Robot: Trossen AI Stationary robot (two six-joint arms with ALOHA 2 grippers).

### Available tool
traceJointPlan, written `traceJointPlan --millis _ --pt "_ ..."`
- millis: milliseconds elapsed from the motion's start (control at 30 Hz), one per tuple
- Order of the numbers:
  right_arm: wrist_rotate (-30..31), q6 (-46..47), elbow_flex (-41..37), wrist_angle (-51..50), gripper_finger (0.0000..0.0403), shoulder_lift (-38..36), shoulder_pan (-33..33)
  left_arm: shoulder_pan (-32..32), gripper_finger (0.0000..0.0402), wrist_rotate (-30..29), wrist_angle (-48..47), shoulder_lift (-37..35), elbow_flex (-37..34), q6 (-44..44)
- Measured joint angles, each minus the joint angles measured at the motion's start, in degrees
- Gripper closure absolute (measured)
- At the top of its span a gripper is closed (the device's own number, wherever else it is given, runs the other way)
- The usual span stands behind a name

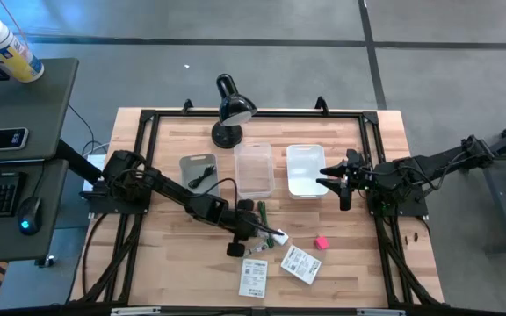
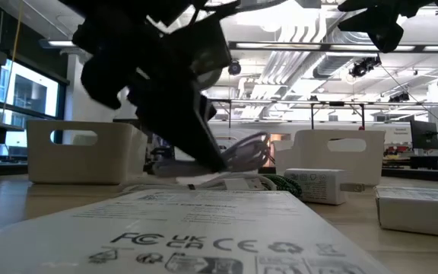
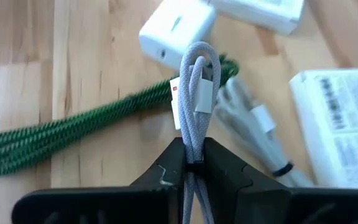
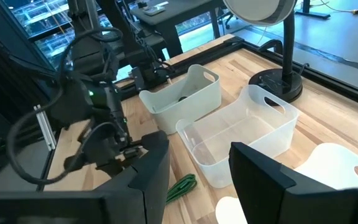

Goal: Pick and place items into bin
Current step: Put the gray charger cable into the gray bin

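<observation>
Grey cord pinched at folded loop between fingers of left hand, over counter beside green cord. Judged light, limp, braided; ends expected to dangle, so bundle middle preferred. Right hand held spread near bins.

lamp: stood at the table's far edge, near its middle
bins: three in a row before the lamp; left bin, middle bin, right bin
cord in bin: lay inside the left bin
left gripper: over the table's middle, before the bins, closed on a cord
braided cord: lay on the table beside the held cord
packets: two, side by side near the table's near edge
cube: right of the packets
right gripper: beside the right bin
</observation>
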Motion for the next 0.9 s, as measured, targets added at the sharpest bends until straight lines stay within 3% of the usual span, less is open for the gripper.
traceJointPlan --millis 367,600,900 --pt "0.00 -0.06 0.00 -0.07 0.0247 0.00 0.00 1.25 0.0375 1.33 -2.37 -0.31 9.29 -0.55" --pt "-0.95 -0.02 0.00 -0.18 0.0247 0.00 0.00 2.71 0.0382 0.67 -18.82 -0.33 18.66 -1.62" --pt "-1.08 -0.13 0.00 -1.21 0.0247 -0.01 0.00 3.04 0.0383 -4.95 -36.85 -0.33 29.15 -0.23"
